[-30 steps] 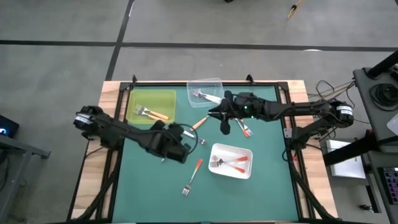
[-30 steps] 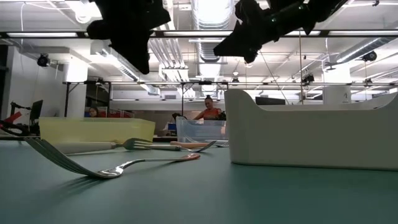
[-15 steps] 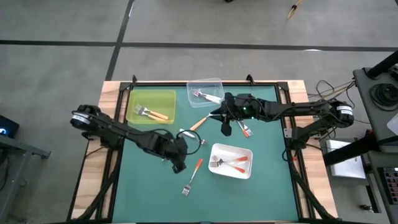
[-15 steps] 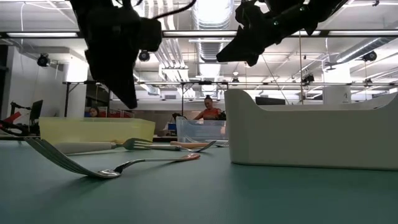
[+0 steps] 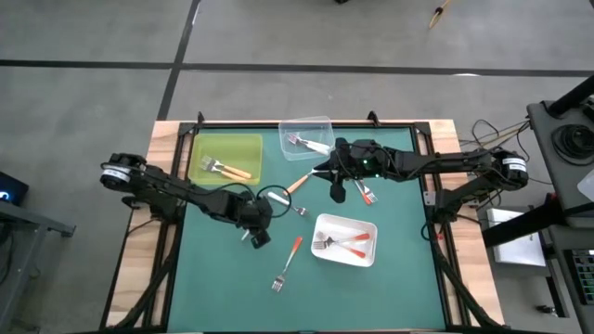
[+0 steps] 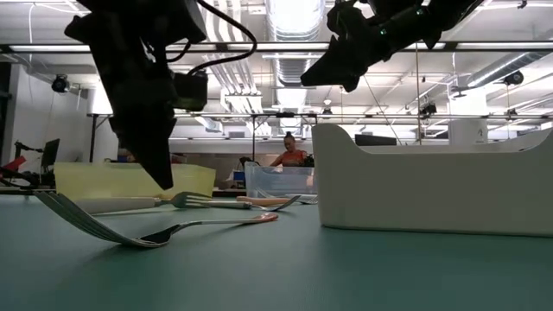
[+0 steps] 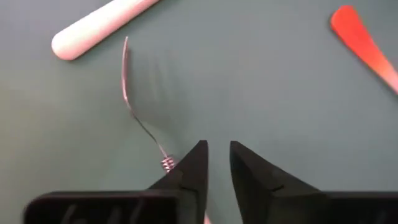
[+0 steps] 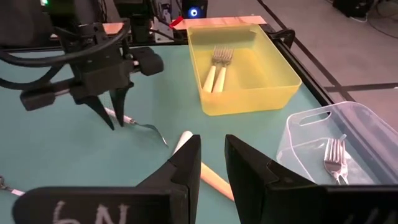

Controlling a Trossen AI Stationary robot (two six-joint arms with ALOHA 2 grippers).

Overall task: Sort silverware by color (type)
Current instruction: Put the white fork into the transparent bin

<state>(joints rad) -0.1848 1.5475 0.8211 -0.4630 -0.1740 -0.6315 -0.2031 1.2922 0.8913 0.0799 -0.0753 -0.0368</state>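
Observation:
My left gripper (image 5: 260,227) points down at the table's middle, its fingers a narrow gap apart (image 7: 217,163) with bare table between them. A white-handled fork (image 8: 134,121) lies on its side beside it, its silver head (image 7: 127,81) just ahead of the fingers. A tan-handled fork (image 5: 297,183) and a red-handled fork (image 5: 288,258) lie loose nearby. My right gripper (image 5: 336,190) hovers high over the far middle, its fingers slightly apart (image 8: 212,162) and holding nothing. Another red-handled fork (image 5: 366,193) lies beside it. My left gripper comes from above, pointing down, right beside the white-handled fork's neck (image 7: 166,163), which runs under one finger (image 7: 189,171). I cannot tell whether that finger touches the fork. The fork lies on its side on the table.
A yellow tray (image 5: 200,148) at the far left holds two tan-handled forks. A clear tray (image 5: 320,123) at the far middle holds two white-handled forks. A white tray (image 5: 325,223) on the near right holds red-handled forks. A person shows in the room behind (image 6: 289,151).
My left gripper has come down toward the table, tipping to point straight down, and now stands low beside the white-handled fork. The forks lie where they lay.

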